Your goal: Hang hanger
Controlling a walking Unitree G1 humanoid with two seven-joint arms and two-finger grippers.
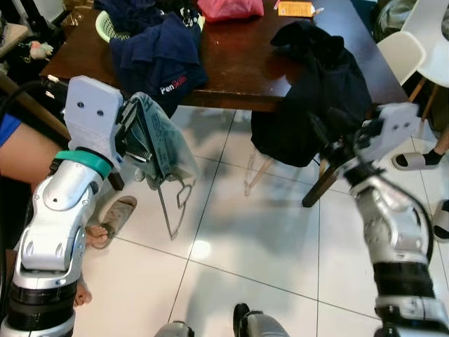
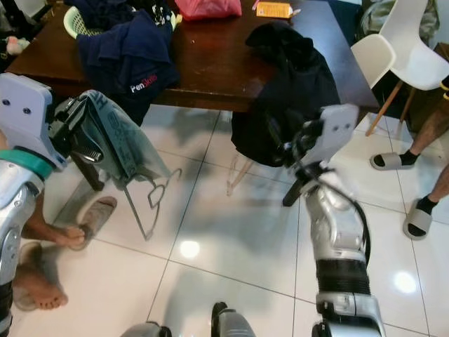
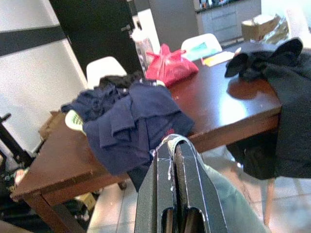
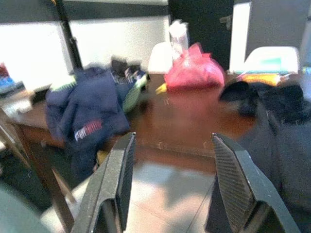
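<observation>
One wire hanger (image 1: 174,203) with one grey-green garment (image 1: 158,140) draped on it hung in front of the dark wooden table (image 1: 238,63), below its near edge and above the tiled floor (image 1: 245,239). The left end effector (image 1: 137,133) had its two black fingers (image 3: 177,194) pressed together, clamped on the garment at the top of the hanger. The right end effector (image 4: 170,184) was held up short of the table's near edge, its two fingers spread wide apart with nothing between them.

On the table lay one navy garment (image 1: 158,60) with red and white lettering, one red bag (image 1: 228,8) and one green basket (image 1: 109,27). One black garment (image 1: 316,98) hung over the table's near right corner. Two white chairs (image 2: 403,53) stood to the right of the table. A person's bare feet (image 2: 49,239) and two sandals (image 1: 116,217) were on the floor left of the hanger.
</observation>
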